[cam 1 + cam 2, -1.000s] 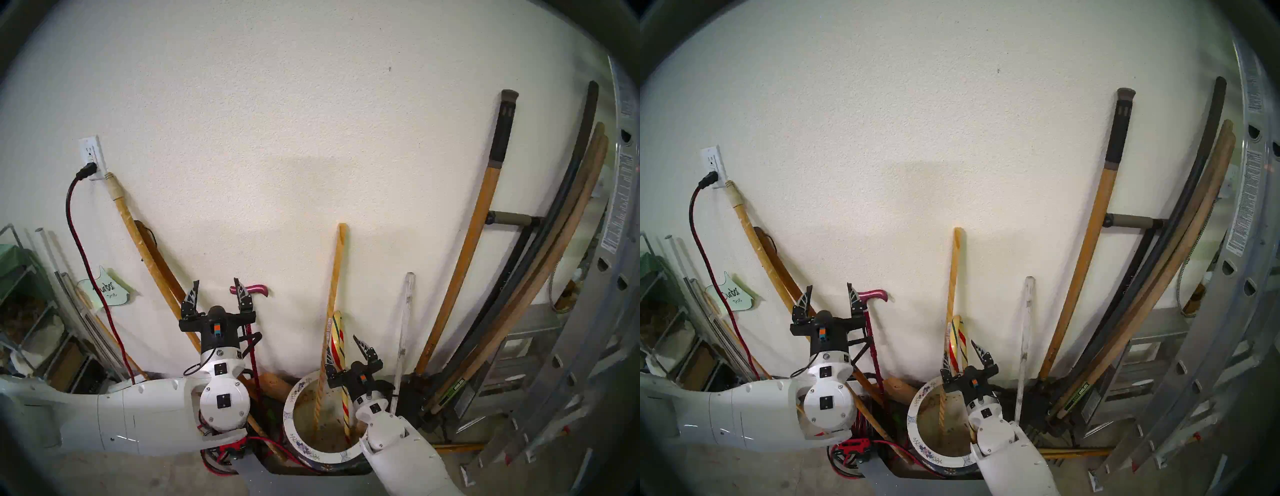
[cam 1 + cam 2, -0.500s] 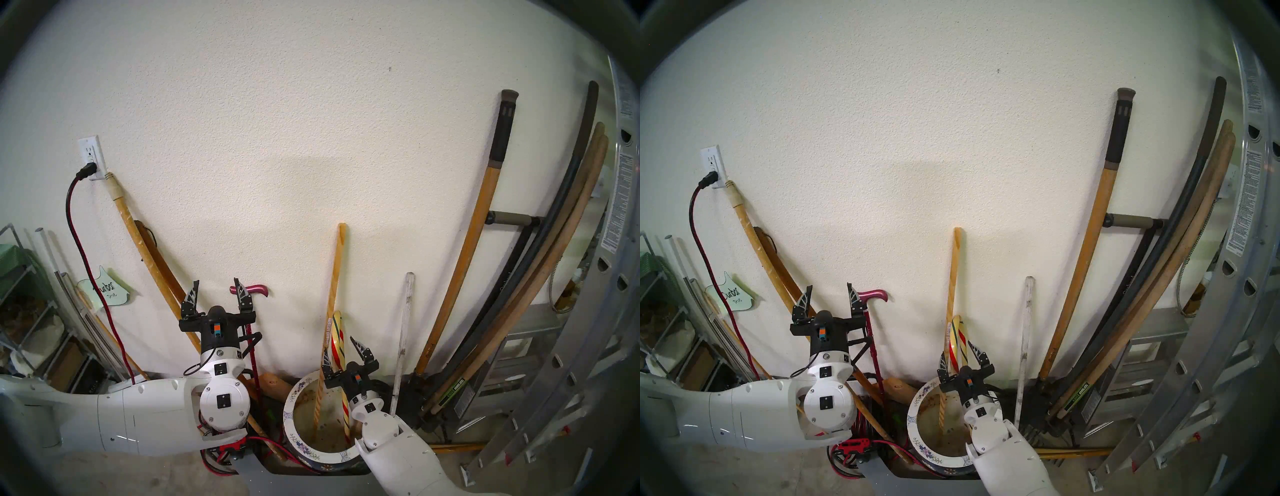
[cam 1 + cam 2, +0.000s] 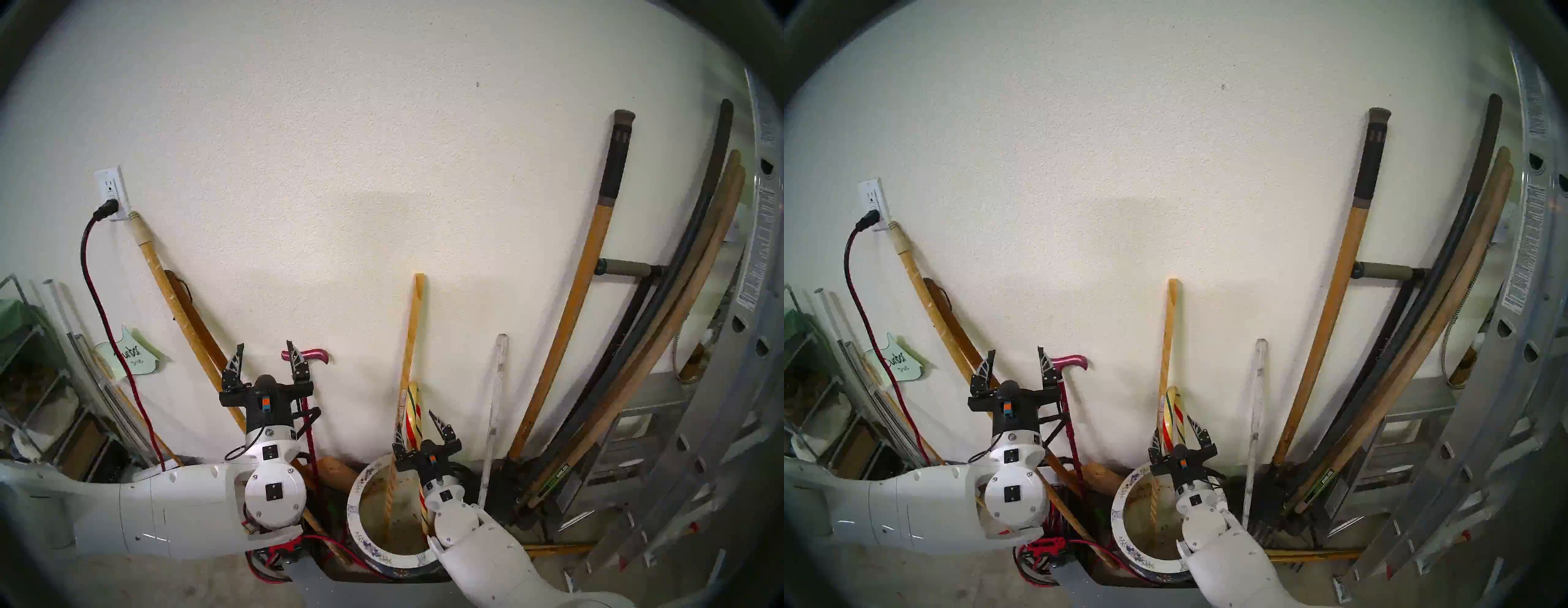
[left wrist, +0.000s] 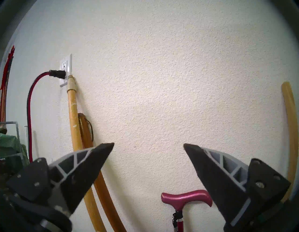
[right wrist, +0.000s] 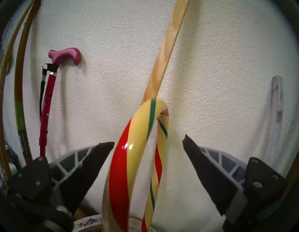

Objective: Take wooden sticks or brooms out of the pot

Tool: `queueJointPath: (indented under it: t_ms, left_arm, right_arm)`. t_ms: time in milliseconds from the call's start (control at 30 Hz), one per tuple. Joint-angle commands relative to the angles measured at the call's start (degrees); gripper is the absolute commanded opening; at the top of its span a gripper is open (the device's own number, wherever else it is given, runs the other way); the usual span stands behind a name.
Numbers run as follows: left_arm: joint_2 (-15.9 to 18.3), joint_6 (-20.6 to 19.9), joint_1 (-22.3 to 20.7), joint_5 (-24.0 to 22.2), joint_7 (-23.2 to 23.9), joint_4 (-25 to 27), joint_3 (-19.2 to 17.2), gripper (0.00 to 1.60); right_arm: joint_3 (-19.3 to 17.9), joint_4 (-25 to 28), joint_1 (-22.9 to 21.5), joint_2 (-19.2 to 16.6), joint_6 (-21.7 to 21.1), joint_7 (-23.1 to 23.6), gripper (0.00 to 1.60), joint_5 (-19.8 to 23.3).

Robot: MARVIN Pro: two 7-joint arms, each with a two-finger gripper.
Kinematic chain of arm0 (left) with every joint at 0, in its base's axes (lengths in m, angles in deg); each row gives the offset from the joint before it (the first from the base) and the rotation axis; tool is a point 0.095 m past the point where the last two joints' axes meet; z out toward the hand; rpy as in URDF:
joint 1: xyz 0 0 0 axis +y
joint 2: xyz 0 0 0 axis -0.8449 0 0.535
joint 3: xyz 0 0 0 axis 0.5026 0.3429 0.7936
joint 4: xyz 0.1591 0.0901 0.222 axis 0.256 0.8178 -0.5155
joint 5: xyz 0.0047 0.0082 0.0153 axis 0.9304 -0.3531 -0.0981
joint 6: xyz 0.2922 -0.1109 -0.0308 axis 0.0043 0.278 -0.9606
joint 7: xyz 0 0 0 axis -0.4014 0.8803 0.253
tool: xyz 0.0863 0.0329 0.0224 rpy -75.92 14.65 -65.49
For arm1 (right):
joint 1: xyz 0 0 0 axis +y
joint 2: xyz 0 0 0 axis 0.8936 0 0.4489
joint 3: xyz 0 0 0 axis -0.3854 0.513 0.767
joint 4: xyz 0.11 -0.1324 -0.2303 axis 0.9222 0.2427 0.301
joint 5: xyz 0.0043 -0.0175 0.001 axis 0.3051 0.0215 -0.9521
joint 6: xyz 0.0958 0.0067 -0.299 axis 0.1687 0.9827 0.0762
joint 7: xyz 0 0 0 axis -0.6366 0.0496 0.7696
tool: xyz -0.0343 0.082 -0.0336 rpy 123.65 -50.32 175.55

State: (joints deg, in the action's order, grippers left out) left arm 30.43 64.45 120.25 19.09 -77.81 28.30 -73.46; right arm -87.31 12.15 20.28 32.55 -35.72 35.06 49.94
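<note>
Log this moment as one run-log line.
right claw: open, straddling striped cane | cane: in pot | pole: in pot | left claw: open, idle

Striped cane (image 3: 415, 429) foot behind the right arm (slat (image 3: 494, 407) base in view)

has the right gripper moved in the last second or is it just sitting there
Yes. In the head view the right gripper has shifted left against the pot, so its open fingers now straddle the striped cane, which stands where it was.
</note>
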Motion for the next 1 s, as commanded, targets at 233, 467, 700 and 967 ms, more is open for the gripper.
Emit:
queueJointPath:
  t_ms: [233, 467, 700, 967]
  left_arm:
    - [-0.1, 0.0, -0.1, 0.1, 0.0, 0.0, -0.1, 1.6]
    - [-0.1, 0.0, -0.1, 0.1, 0.0, 0.0, -0.1, 1.6]
    - [-0.1, 0.0, -0.1, 0.1, 0.0, 0.0, -0.1, 1.6]
    - [0.0, 0.0, -0.1, 0.0, 0.0, 0.0, -0.1, 1.6]
  right_arm:
    - [-0.3, -3.7, -3.7, 1.3, 0.3, -0.7, 0.11, 0.1]
    - [-0.3, -4.3, -4.0, 1.1, 0.9, -0.5, 0.0, 0.4]
    - [-0.6, 1.5, -2.3, -2.7, 3.2, 0.2, 0.0, 0.0]
    - [-2.2, 7.0, -1.6, -7.4, 7.5, 1.4, 0.0, -0.3]
